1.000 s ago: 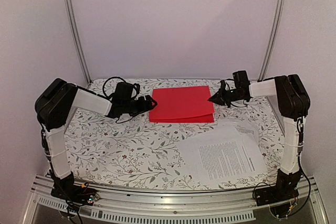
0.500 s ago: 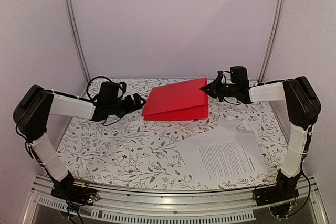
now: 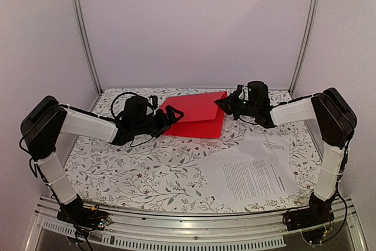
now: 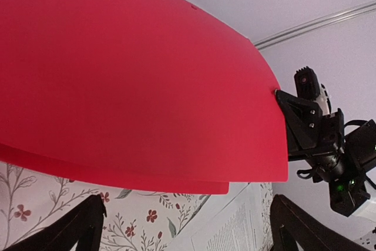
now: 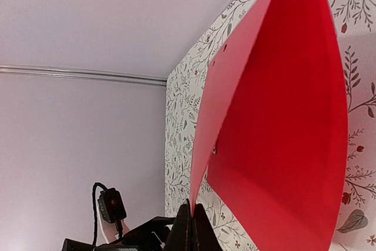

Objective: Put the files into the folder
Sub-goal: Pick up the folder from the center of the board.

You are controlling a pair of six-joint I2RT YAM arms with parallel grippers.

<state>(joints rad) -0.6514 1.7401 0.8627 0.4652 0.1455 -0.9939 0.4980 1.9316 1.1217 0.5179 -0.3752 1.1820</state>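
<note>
Red folder (image 3: 197, 113) at 12 o'clock on the counter (image 3: 147, 163), papers (image 3: 252, 174) flat at 4 o'clock. Clamped on its raised cover's corner, the right fingers (image 3: 225, 105); apart at its 9 o'clock edge, the left fingers (image 3: 171, 111). Swing the cover open slowly, pinning the bottom flap with the left.

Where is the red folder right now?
In the top view, the folder lies at the back middle of the table, between the open left hand and the right hand, which pinches its raised cover.
</note>
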